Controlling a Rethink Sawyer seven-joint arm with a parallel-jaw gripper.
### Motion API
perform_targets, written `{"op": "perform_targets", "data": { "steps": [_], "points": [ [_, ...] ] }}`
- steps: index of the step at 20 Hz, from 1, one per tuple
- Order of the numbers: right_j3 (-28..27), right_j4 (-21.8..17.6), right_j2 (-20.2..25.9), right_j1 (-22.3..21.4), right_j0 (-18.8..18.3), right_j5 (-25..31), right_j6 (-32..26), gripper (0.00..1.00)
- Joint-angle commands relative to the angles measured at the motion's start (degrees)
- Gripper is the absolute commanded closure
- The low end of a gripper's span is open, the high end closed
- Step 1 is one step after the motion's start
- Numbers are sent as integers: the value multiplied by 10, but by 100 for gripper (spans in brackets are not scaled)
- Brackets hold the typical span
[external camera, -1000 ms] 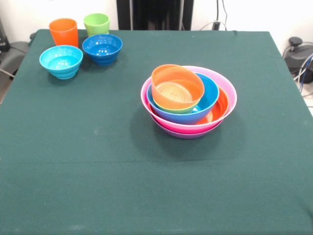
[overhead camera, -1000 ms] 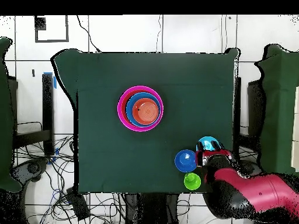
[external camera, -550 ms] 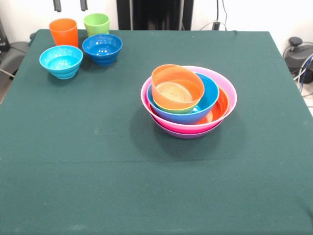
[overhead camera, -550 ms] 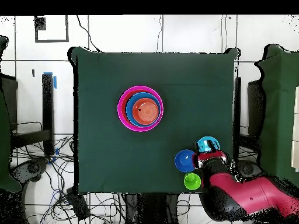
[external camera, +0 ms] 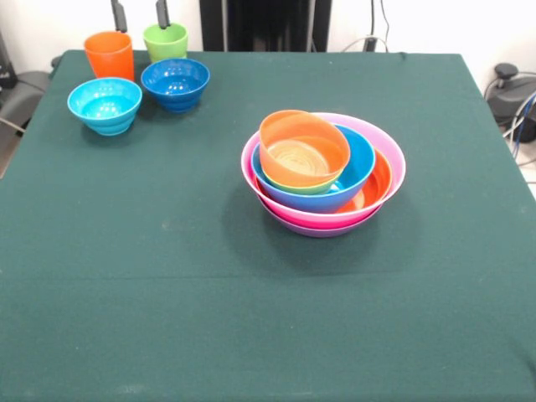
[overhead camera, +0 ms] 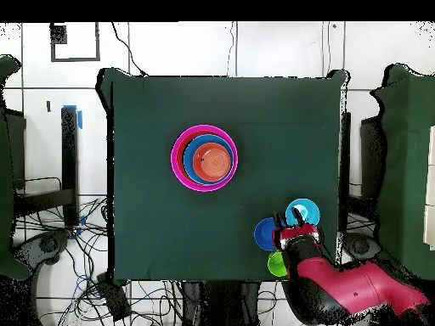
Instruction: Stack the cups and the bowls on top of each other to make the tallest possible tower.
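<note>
The tower (external camera: 322,172) stands mid-table: a wide pink bowl (external camera: 387,147) over a purple one, then large orange and blue bowls (external camera: 358,159), a lime green one and a tilted small orange bowl (external camera: 301,149) on top. The tower (overhead camera: 204,158) also shows from overhead. At the far left corner stand the orange cup (external camera: 110,54), the lime green cup (external camera: 165,40), a light blue bowl (external camera: 105,104) and a dark blue bowl (external camera: 175,82). My gripper (external camera: 140,14) hangs open above the two cups, fingers apart and holding nothing. Overhead, the gripper (overhead camera: 297,231) covers the orange cup.
The table is covered in a dark green cloth (external camera: 167,276). Overhead, the red arm (overhead camera: 340,289) reaches in over the table's near edge, beside the dark blue bowl (overhead camera: 266,233), light blue bowl (overhead camera: 302,210) and green cup (overhead camera: 275,265).
The gripper's fingertips have come into the front view at the top edge, then shifted right and lower, from above the orange cup to above the two cups. Nothing on the table has moved.
</note>
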Motion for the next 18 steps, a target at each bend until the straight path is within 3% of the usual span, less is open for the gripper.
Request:
{"op": "perform_targets", "data": {
  "steps": [1,11,15,18],
  "points": [
    [-32,-60,-53,56,46,-15,8,0],
    [-45,-85,-31,100,29,-8,-6,0],
    [-42,-94,8,120,4,15,-6,0],
    [-37,-59,35,130,-24,65,-32,0]
  ]
}}
